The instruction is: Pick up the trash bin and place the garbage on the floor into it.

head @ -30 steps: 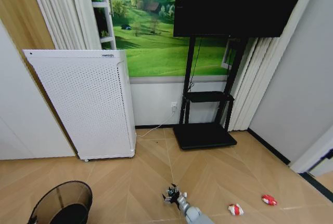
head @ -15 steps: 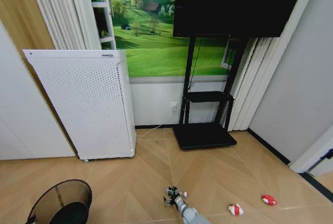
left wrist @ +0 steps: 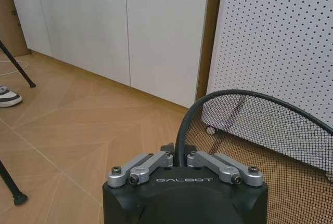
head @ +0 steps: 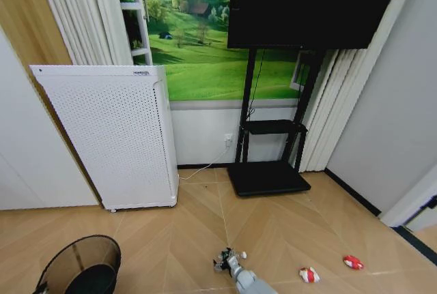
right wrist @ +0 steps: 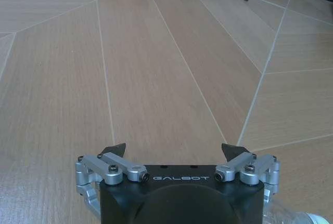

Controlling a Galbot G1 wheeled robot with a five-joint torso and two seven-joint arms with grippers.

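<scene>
Herringbone floor [right wrist: 156, 57] lies under the wide-open, empty right gripper [right wrist: 174, 151], which should be centred on the bottle [head: 235, 255] before closing, while the bin [left wrist: 260, 130] rim is kept clamped in the left gripper [left wrist: 179, 156].

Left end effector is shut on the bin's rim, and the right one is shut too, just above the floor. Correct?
Not quite. The left end effector is shut on the bin rim, but the right end effector is open, with bare floor between its fingers, as the right wrist view shows.
</scene>
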